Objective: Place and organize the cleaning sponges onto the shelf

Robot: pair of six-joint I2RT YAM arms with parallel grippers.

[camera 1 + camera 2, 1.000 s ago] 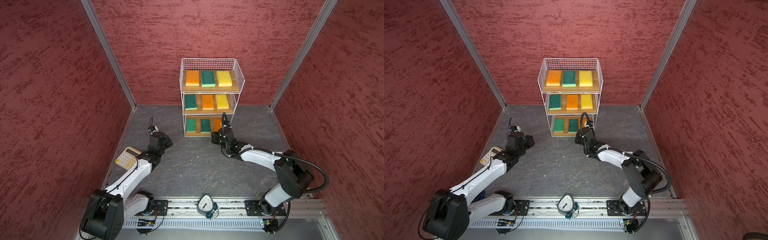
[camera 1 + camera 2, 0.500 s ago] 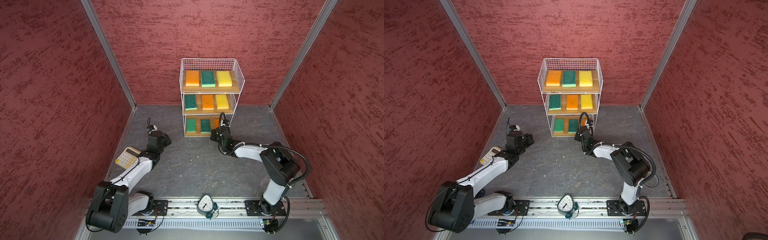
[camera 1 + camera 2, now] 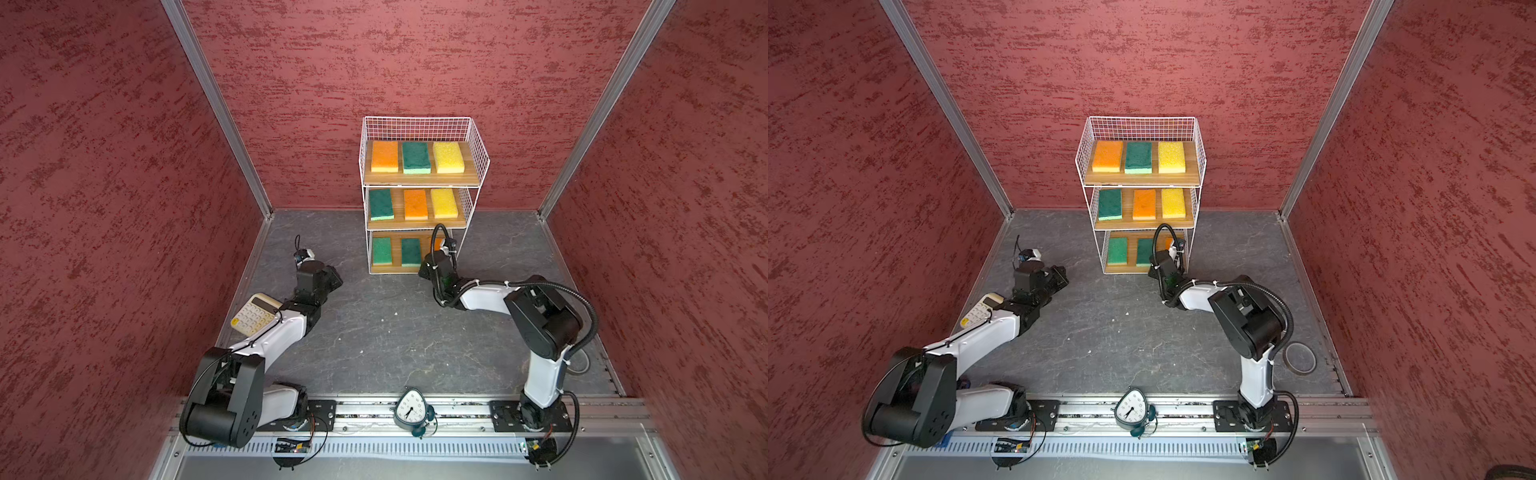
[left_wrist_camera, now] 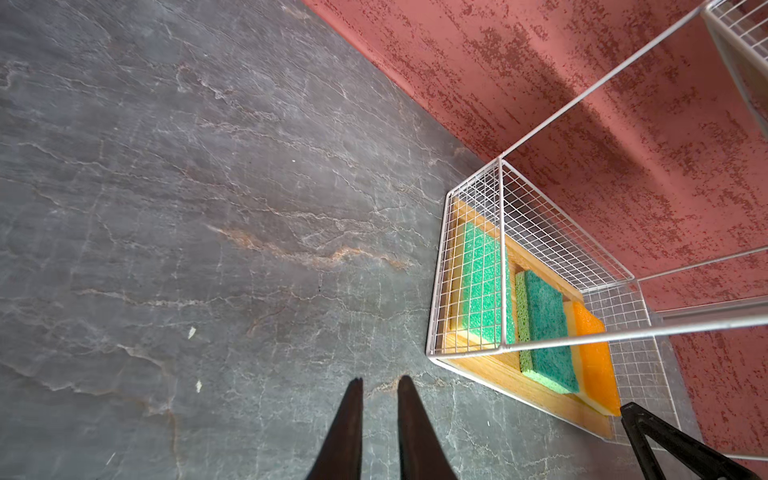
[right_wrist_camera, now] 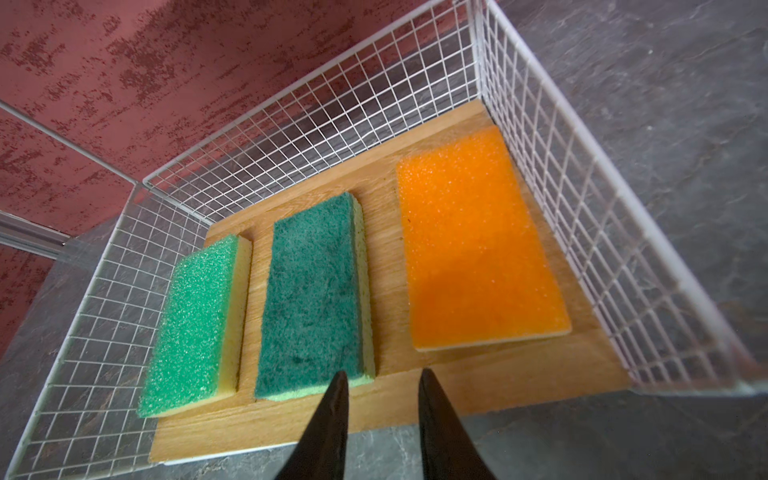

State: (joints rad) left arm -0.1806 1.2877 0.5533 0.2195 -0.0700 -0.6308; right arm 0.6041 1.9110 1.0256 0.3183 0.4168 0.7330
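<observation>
The shelf (image 3: 478, 166) stands at the back of the desk (image 3: 395, 340). All nine cleaning sponges (image 3: 415, 157) lie on it, three to a tier, long axes running front to back. The right arm (image 3: 482, 297) is nearer. The right jaws, parted and empty, hang just before the front edge of the bottom board (image 5: 540, 370), aimed between the dark green sponge (image 5: 311, 291) and the orange sponge (image 5: 478, 245). The left jaws, slightly apart and empty, sit well off to the side.
</observation>
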